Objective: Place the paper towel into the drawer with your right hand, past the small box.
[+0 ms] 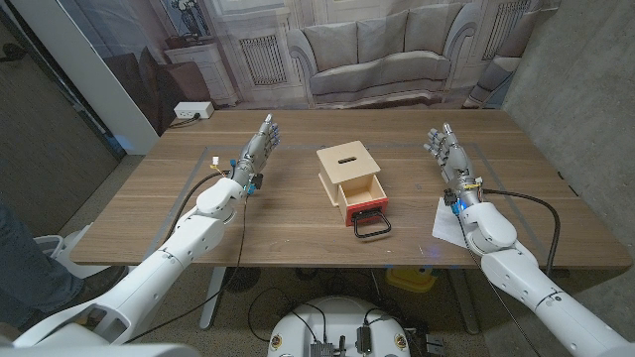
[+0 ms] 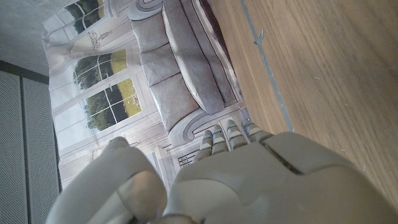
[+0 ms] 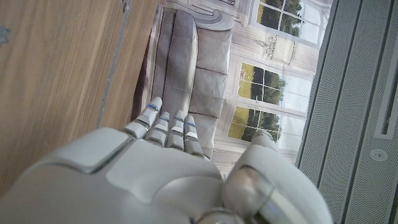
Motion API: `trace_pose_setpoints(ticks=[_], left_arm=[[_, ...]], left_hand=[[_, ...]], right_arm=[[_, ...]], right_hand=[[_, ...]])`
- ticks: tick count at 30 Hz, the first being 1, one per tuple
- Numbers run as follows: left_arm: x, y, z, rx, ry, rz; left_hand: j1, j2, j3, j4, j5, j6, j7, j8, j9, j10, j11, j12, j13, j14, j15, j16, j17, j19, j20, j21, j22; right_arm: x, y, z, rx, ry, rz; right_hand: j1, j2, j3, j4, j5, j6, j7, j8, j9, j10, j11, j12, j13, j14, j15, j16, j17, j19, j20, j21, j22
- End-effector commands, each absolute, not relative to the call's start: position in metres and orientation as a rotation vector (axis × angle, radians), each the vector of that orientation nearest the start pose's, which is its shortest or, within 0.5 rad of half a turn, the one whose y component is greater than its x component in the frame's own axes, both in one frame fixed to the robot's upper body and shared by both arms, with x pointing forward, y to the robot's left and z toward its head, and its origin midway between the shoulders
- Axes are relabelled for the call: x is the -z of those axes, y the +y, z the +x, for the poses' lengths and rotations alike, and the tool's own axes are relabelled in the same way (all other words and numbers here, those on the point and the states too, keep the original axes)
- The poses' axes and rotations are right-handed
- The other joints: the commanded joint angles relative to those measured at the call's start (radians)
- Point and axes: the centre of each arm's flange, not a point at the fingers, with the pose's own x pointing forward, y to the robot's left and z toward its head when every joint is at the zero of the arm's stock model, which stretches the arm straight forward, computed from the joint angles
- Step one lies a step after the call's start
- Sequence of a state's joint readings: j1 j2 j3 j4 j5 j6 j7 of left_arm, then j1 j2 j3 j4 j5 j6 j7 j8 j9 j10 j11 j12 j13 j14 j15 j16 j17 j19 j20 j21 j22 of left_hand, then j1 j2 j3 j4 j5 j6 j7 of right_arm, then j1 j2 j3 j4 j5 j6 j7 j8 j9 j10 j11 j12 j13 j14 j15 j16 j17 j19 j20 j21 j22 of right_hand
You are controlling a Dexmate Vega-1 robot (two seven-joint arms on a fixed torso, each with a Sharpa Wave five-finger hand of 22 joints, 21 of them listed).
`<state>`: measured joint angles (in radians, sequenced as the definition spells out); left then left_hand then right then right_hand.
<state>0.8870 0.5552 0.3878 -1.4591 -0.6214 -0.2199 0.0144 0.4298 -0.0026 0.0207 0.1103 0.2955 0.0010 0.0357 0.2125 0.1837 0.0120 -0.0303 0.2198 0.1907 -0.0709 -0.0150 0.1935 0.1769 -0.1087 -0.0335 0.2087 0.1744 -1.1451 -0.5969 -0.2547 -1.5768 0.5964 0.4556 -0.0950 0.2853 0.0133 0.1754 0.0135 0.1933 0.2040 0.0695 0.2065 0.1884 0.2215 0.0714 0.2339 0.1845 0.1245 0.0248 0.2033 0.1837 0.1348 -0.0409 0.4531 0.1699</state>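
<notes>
A small wooden box (image 1: 347, 171) with a slot in its top stands at the table's middle. Its red-fronted drawer (image 1: 364, 202) is pulled out toward me, with a black wire handle (image 1: 372, 226) lying in front. A white paper towel (image 1: 448, 222) lies on the table at the right, partly under my right forearm. My right hand (image 1: 449, 151) is beyond the towel, to the right of the box, fingers straight and holding nothing; its back (image 3: 155, 180) shows in the right wrist view. My left hand (image 1: 260, 147) is left of the box, fingers extended, empty; its back (image 2: 249, 180) shows in the left wrist view.
The wooden table (image 1: 298, 218) carries faint tape lines (image 1: 213, 151) near the far left. A backdrop printed with a sofa (image 1: 377, 55) hangs behind the table. A white power strip (image 1: 192, 111) lies on the table at the back left. A person's leg (image 1: 25, 263) is at the left edge.
</notes>
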Motion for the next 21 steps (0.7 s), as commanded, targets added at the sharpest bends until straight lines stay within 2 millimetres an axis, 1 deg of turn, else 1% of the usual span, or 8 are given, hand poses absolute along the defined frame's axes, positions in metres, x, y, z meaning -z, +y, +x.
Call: trace_pose_setpoints(ticks=[1,11,18,21], left_arm=[[0.021,0.265,0.629,0.249,-0.598,0.015],[0.020,0.259,0.631,0.268,-0.591,0.023],[0.019,0.256,0.630,0.273,-0.593,0.026],[0.020,0.255,0.630,0.275,-0.592,0.028]], left_hand=[[0.010,-0.001,0.001,-0.004,0.004,0.006,-0.001,0.007,0.004,0.012,-0.002,0.007,-0.001,0.010,0.001,0.006,0.003,0.007,-0.002,0.006,0.004],[0.017,0.003,0.002,-0.007,0.003,0.012,-0.001,0.007,0.004,0.016,-0.002,0.007,-0.001,0.015,0.001,0.006,0.003,0.009,-0.002,0.005,0.004],[0.020,0.005,0.003,-0.009,0.003,0.014,-0.002,0.007,0.004,0.018,0.001,0.006,-0.001,0.016,0.000,0.005,0.003,0.010,-0.002,0.004,0.004],[0.022,0.006,0.003,-0.009,0.003,0.016,-0.001,0.007,0.004,0.018,-0.002,0.006,-0.001,0.017,0.000,0.004,0.003,0.010,-0.001,0.004,0.004]], right_arm=[[0.071,-0.315,0.551,-0.116,-0.748,0.023],[0.081,-0.320,0.535,-0.091,-0.755,0.027],[0.082,-0.323,0.527,-0.085,-0.760,0.012],[0.083,-0.325,0.523,-0.080,-0.759,0.013]], right_hand=[[0.005,0.000,0.002,-0.008,0.001,0.009,0.003,0.006,0.002,0.015,0.000,0.010,0.002,0.012,-0.001,0.004,0.003,0.010,-0.022,-0.005,0.006],[0.006,0.000,0.001,-0.010,0.000,0.014,0.001,0.006,0.002,0.021,0.000,0.010,0.002,0.018,-0.001,0.004,0.003,0.014,-0.021,-0.010,0.006],[0.006,0.001,0.001,-0.011,0.000,0.017,0.000,0.006,0.002,0.024,-0.002,0.010,0.002,0.019,-0.001,0.004,0.003,0.016,-0.021,-0.012,0.006],[0.006,0.001,0.001,-0.011,0.000,0.019,0.001,0.006,0.002,0.025,-0.002,0.010,0.002,0.021,-0.002,0.004,0.003,0.018,-0.020,-0.012,0.006]])
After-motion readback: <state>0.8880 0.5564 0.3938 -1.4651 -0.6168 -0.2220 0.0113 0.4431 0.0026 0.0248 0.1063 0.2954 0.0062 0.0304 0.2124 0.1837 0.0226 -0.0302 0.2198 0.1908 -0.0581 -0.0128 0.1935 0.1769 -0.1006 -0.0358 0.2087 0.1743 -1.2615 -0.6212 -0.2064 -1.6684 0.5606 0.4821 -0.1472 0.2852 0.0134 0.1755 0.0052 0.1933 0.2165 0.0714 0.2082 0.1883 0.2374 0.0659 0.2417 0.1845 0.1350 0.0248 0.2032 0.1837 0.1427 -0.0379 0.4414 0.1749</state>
